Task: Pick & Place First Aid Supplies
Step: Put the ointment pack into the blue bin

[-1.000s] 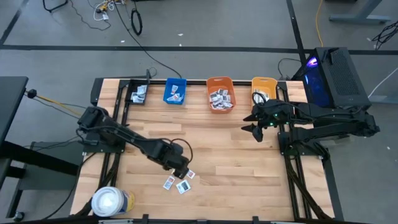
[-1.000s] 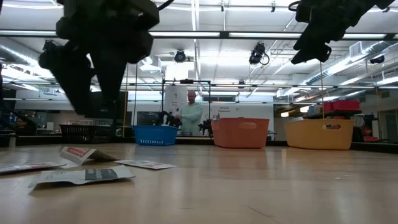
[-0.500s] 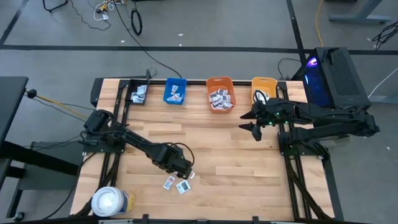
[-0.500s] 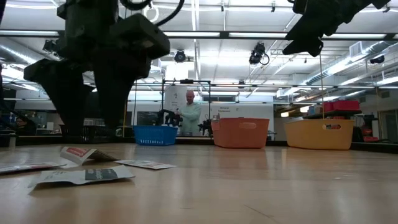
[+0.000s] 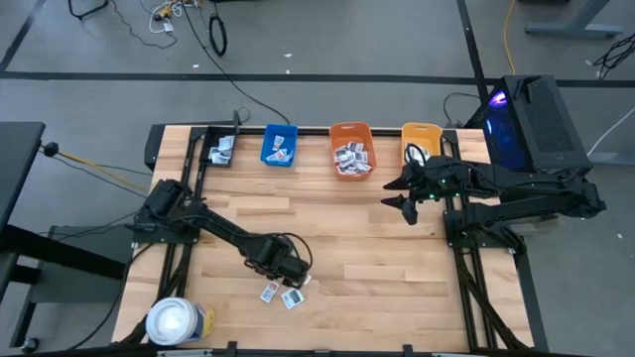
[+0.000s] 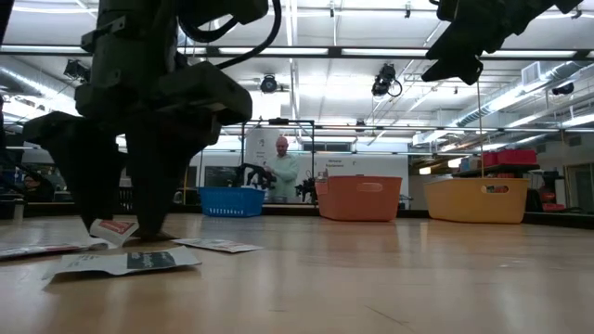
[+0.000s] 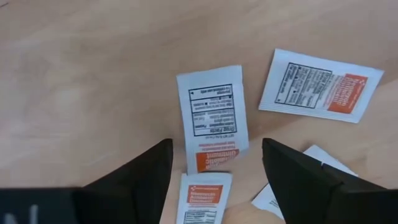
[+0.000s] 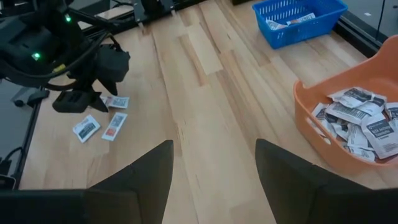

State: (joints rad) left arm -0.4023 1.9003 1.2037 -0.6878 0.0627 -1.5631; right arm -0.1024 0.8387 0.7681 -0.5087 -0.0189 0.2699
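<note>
Several first aid supplies lie near the table's front left: small white packets with orange print (image 7: 211,115), (image 7: 320,87), (image 5: 269,293). My left gripper (image 7: 216,149) points down, open, low over the table. Its fingers stand on either side of one packet (image 6: 113,227), and a gap shows on each side. That packet lies flat on the wood, with one end raised in the low view. My right gripper (image 5: 402,203) hangs open and high near the yellow bin, with nothing between its fingers (image 8: 149,168).
Along the far edge stand a blue bin (image 5: 280,145), an orange bin (image 5: 351,149) with several packets in it, a yellow bin (image 5: 421,142) and a dark tray (image 5: 220,151). A tub with a white lid (image 5: 177,322) stands at the near left corner. A person (image 6: 283,167) is beyond the table.
My left gripper has sunk toward the loose packets, moved a little toward the near edge and turned about its own axis. Its fingers now reach down beside one packet. The packets have stayed where they were.
</note>
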